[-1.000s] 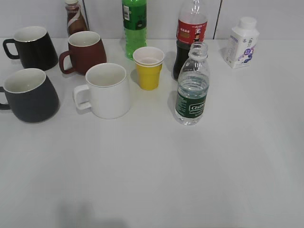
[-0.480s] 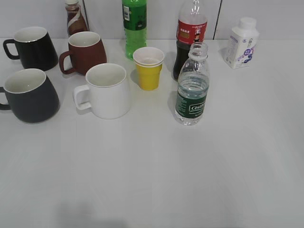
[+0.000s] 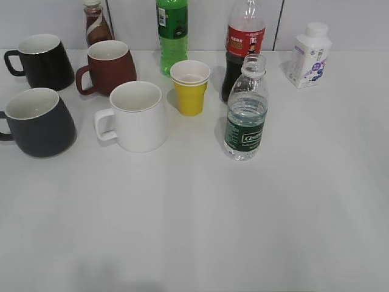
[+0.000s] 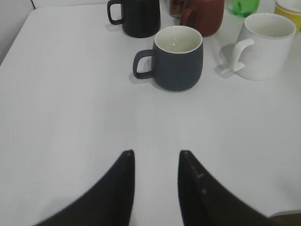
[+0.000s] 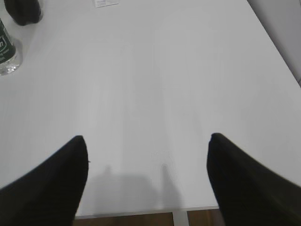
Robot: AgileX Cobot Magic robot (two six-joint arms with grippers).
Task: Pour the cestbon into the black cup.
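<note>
The cestbon (image 3: pixel 245 109) stands upright and uncapped right of centre on the white table; only its base shows at the left edge of the right wrist view (image 5: pixel 6 54). The black cup (image 3: pixel 37 122) stands at the left edge, charcoal with a white inside. It also shows in the left wrist view (image 4: pixel 176 59), handle to the left. My left gripper (image 4: pixel 155 153) is open and empty, well short of the cup. My right gripper (image 5: pixel 146 139) is wide open and empty near the table's front edge. Neither gripper shows in the exterior view.
A white mug (image 3: pixel 135 115), a brown-red mug (image 3: pixel 109 66), a glossy black mug (image 3: pixel 41 59) and a yellow paper cup (image 3: pixel 190 86) stand near the black cup. A cola bottle (image 3: pixel 243 42), a green soda bottle (image 3: pixel 172 33) and a white carton (image 3: pixel 309 55) stand behind.
</note>
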